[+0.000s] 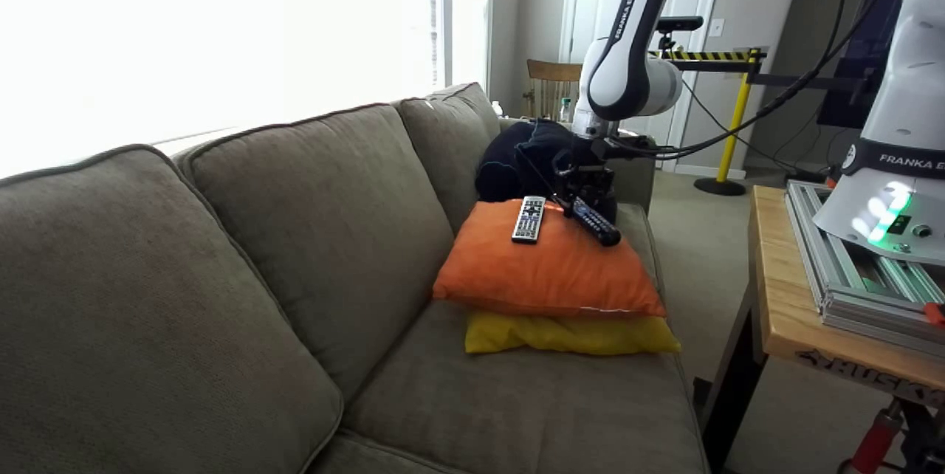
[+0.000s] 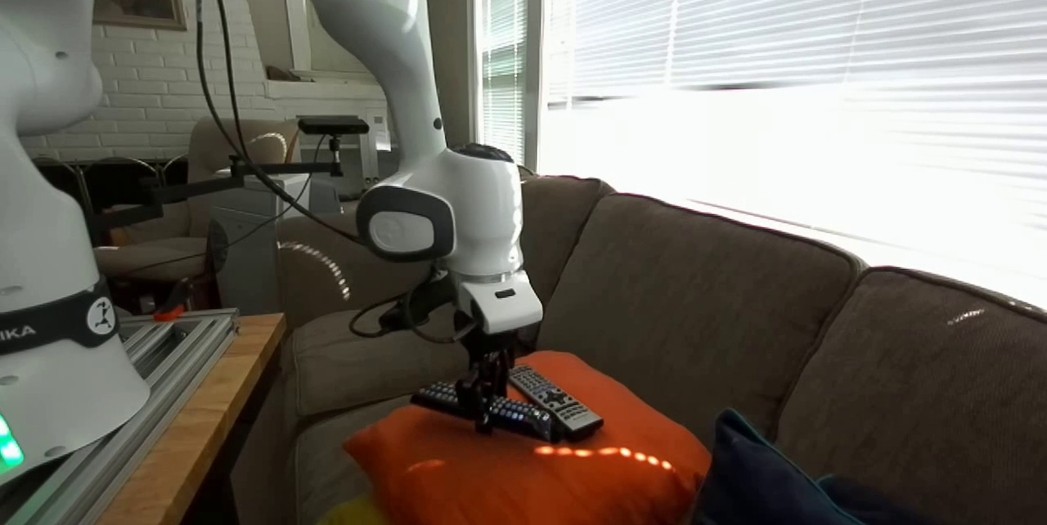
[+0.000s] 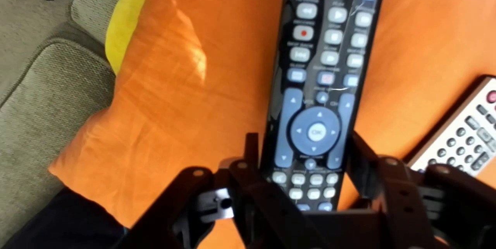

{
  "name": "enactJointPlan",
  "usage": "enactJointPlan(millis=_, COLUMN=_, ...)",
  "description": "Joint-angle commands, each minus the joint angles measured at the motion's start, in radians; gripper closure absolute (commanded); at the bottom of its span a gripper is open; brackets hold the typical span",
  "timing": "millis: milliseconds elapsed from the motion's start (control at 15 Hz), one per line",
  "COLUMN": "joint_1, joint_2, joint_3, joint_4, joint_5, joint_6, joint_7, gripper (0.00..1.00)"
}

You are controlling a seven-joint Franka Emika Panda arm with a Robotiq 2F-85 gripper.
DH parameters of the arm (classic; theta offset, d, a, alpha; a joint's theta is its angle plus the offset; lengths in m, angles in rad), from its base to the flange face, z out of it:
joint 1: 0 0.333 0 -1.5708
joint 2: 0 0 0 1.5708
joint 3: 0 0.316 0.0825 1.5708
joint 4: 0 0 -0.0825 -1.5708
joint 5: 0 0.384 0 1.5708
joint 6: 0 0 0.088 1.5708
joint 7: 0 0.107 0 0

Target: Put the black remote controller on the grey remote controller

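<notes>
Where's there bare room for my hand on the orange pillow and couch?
Bare patches: the orange pillow between the black remote, grey remote and yellow pillow; the couch seat bordering the yellow pillow and backrest. Crowded: around both remotes, where the end effector straddles the black one.

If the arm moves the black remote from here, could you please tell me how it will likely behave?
The black remote should stay stiff; its body looks straight. It could swivel in the pincer, since a long stretch extends beyond the grip. It may also be slightly slippery, judging by the glossy glints on its face.
</notes>
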Motion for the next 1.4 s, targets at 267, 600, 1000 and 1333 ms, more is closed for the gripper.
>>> enactJointPlan(millis=267, joint_1=0.071, joint_2=-0.187, joint_3=-0.103, joint_4=-0.007, joint_5=-0.164, joint_6=-0.153, joint_7=-0.018, gripper=0.69)
enactJointPlan(millis=600, joint_1=-0.004, joint_2=-0.162, joint_3=0.025, joint_4=0.080, joint_5=-0.157, joint_6=-0.204, joint_7=-0.170, gripper=0.69)
enactJointPlan(millis=1000, joint_1=0.016, joint_2=-0.094, joint_3=0.004, joint_4=0.167, joint_5=-0.279, joint_6=-0.265, joint_7=-0.277, gripper=0.69)
enactJointPlan(millis=1333, joint_1=-0.001, joint_2=-0.102, joint_3=0.022, joint_4=0.150, joint_5=-0.264, joint_6=-0.255, joint_7=-0.263, gripper=0.44)
